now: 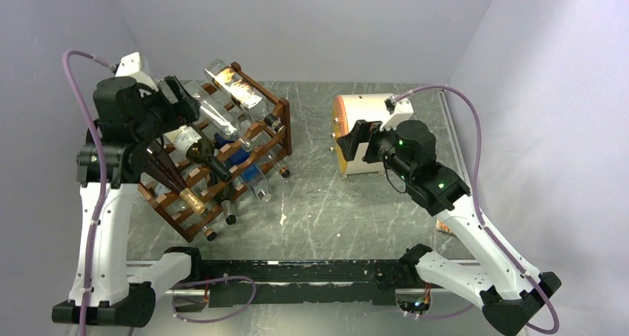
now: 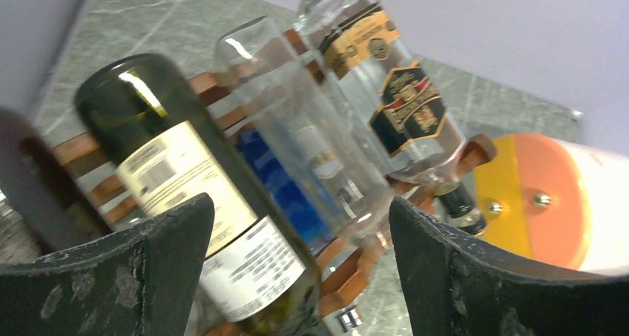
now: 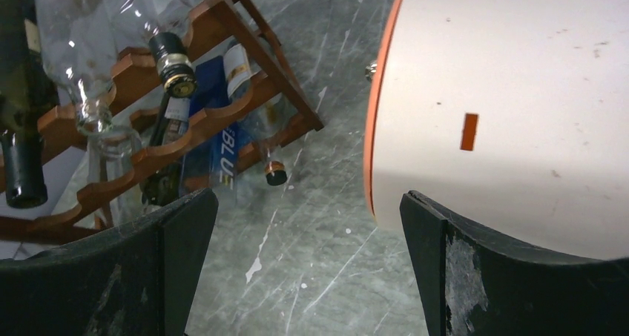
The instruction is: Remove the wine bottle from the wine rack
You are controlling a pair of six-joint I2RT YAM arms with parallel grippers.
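Left gripper [image 2: 300,202], jaws spread and empty, approach step: green wine bottle [image 2: 185,188] just ahead, off-centre, on wine rack [image 2: 70,149]; next move likely needs centring, then clamping.

reddish-brown wine rack [image 1: 286,128], cream drum [image 1: 365,110]

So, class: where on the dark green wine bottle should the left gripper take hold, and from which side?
Probably its wide labelled body, from above. The dark green wine bottle lies tilted on the scalloped wine rack, a clear bottle close beside it, so its top is freest; the open left gripper faces it.
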